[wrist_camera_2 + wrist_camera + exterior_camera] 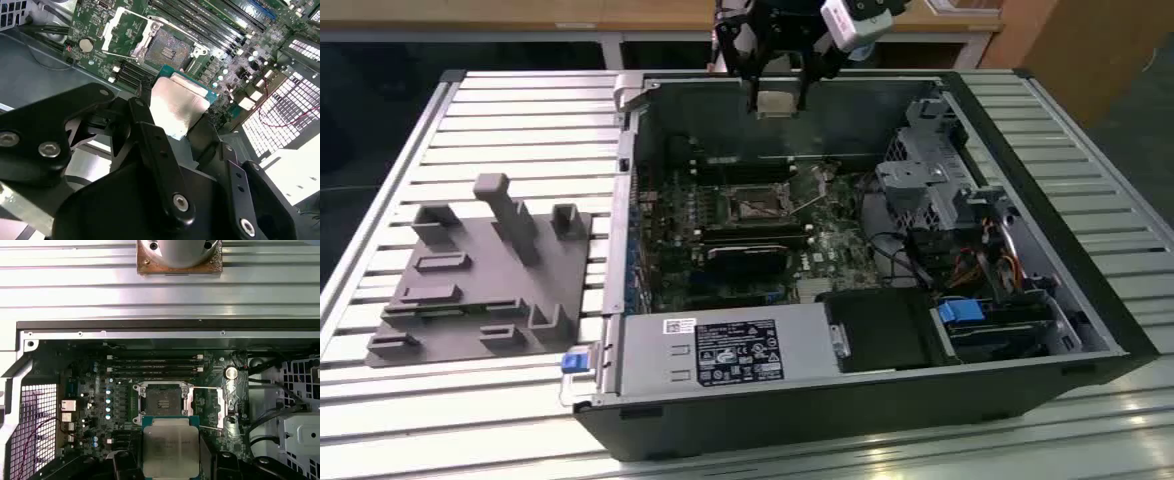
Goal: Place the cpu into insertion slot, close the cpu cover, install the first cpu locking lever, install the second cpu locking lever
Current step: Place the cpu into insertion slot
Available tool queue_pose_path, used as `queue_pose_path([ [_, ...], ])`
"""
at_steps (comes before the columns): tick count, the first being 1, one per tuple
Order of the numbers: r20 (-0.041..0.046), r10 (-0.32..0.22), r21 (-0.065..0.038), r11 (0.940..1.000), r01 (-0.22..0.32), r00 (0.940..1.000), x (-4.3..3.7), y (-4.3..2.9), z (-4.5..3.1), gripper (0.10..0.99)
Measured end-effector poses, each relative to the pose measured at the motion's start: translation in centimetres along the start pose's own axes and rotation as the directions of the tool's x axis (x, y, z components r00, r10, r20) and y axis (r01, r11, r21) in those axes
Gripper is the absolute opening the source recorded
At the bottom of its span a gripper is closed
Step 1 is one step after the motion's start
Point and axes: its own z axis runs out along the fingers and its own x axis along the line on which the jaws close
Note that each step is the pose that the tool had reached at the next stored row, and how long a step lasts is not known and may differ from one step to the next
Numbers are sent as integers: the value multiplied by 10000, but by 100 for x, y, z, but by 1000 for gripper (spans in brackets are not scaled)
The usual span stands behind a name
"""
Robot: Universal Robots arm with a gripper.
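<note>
The fingers (146,127) pinch the cpu (171,447) by its edges, clear of the open socket (162,401) — light, stiff, probably delicate underneath.

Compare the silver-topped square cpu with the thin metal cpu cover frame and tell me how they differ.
The silver-topped square cpu is a solid plate; the thin silvery cpu cover frame has an open window. The cpu is clamped in the jaws of the gripper, off the bare socket; the cover sits swung open beside that socket. Both are silvery, squarish metal.
</note>
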Motion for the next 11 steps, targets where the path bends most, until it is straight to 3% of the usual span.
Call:
queue_pose_path([
  [11, 12, 138, -2, 9999, -138, 9999, 0, 0, 1, 541],
])
